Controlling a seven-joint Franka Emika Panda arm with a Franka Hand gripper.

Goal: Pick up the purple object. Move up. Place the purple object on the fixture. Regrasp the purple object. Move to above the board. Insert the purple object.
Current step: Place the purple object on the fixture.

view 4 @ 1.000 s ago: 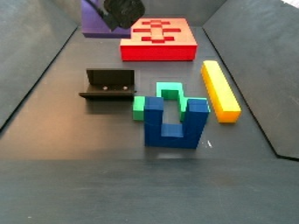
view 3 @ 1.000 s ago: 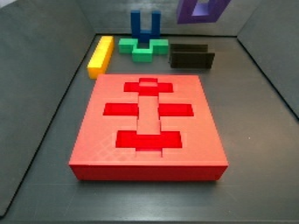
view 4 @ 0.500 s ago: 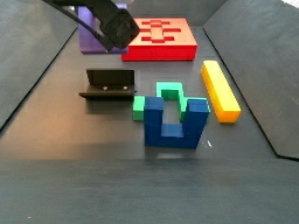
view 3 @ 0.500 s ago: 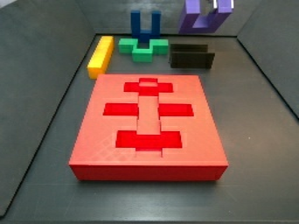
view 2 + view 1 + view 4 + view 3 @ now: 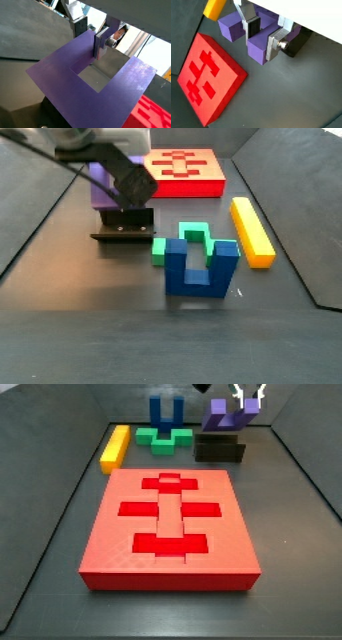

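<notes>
Gripper [image 5: 264,36] lowered toward fixture [image 5: 219,450]; jaws clamp one prong of U-shaped purple object [image 5: 225,415].

I worked in a lab test cell: dark walled floor around the board [image 5: 168,524], my gripper [image 5: 245,398] above the fixture [image 5: 221,450].

The dark grey matte floor [image 5: 40,534] carries the large red rectangular board [image 5: 168,529] with darker cross- and T-shaped recesses, well apart from the gripper [image 5: 246,398]. Directly below the gripper stands the dark blocky fixture [image 5: 219,450]. Beside the fixture, farther from the gripper, lie a small green block [image 5: 170,438], a blue two-pronged piece [image 5: 201,266] and a long yellow bar [image 5: 115,447].
</notes>
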